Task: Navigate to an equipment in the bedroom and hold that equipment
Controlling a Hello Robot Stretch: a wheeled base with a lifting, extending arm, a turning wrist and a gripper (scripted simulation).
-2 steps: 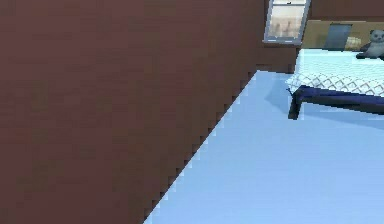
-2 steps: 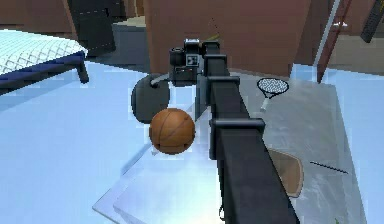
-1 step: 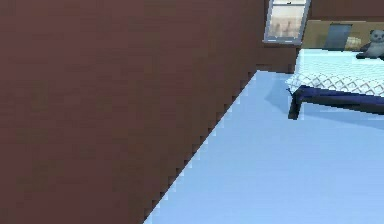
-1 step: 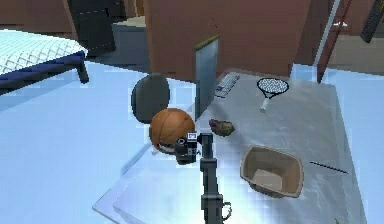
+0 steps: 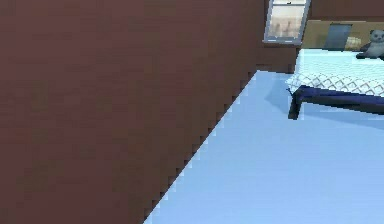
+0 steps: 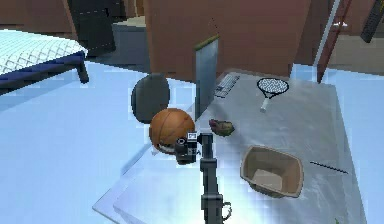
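**A:** What lies ahead?

**B:** In the forward view a dark brown wall (image 5: 100, 90) takes the left. Its foot runs slantwise up toward a window (image 5: 287, 20). Right of that edge the pale blue floor (image 5: 280, 170) lies free up to the bed (image 5: 340, 75) at the upper right, where a teddy bear (image 5: 375, 42) sits.

**A:** And the equipment?

**B:** In the arm side view an orange basketball (image 6: 172, 127) rests on a pale glossy surface (image 6: 330, 120), near its left edge. A tennis racket (image 6: 272, 88) lies farther out on that surface, well apart from the ball.

**A:** The gripper?

**B:** The gripper (image 6: 188, 148) sits at the end of the arm (image 6: 212, 190), at the ball's lower right side. With the ball behind it, I cannot tell whether it holds anything or touches the ball.

**A:** What crowds it?

**B:** A tan basket (image 6: 272, 170) is just right of the arm, and a dark round disc (image 6: 150, 95) is beyond the ball. A grey upright panel (image 6: 207, 72) stands between the disc and the racket. Free floor lies left of the surface's edge.
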